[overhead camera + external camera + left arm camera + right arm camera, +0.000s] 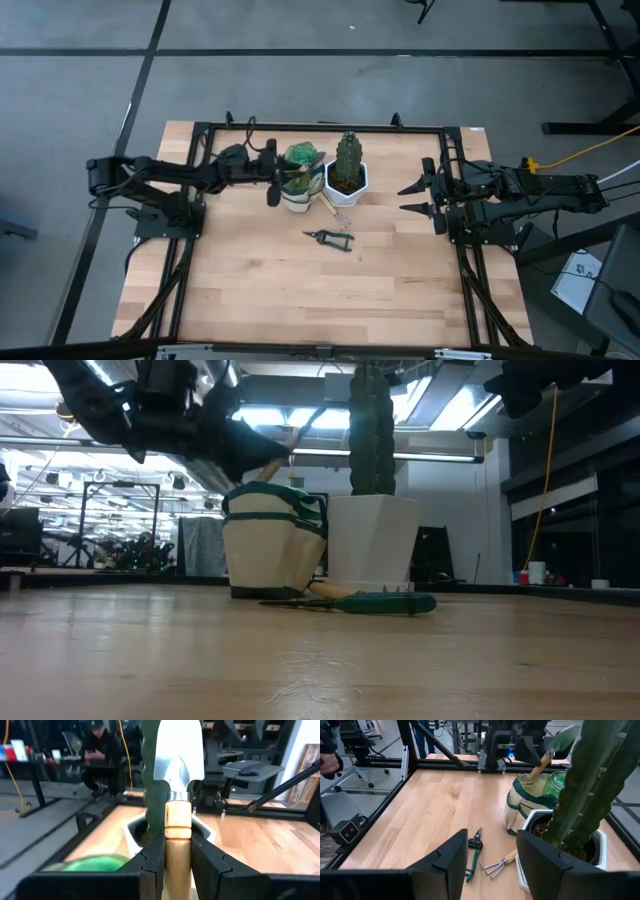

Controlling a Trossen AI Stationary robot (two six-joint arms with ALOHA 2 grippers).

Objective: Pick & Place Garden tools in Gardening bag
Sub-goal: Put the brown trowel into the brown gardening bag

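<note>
The beige gardening bag (296, 196) with dark green trim stands upright on the table beside the white cactus pot; it also shows in the low view (268, 550). The green spray bottle (557, 782) stands inside it. My left gripper (277, 180) is over the bag's left side, shut on the wooden-handled trowel (178, 780). The pruning shears (331, 238) and the thin hand fork (336, 211) lie flat on the table in front of the pot. My right gripper (414, 197) is open and empty at the table's right. My left gripper pinches the trowel's wooden handle (177, 845) between its two fingers (152, 862), one on each side. The handle runs forward between the fingers and the metal blade (179, 755) sticks out beyond their tips. The trowel is tilted, blade up toward the cactus, above the bag's opening (532, 776).
The tall green cactus in its white hexagonal pot (346, 181) stands right against the bag's right side. Open wood table lies toward the near edge (320, 300). A black frame rail (320, 127) borders the table. A seated person (100, 755) shows beyond it.
</note>
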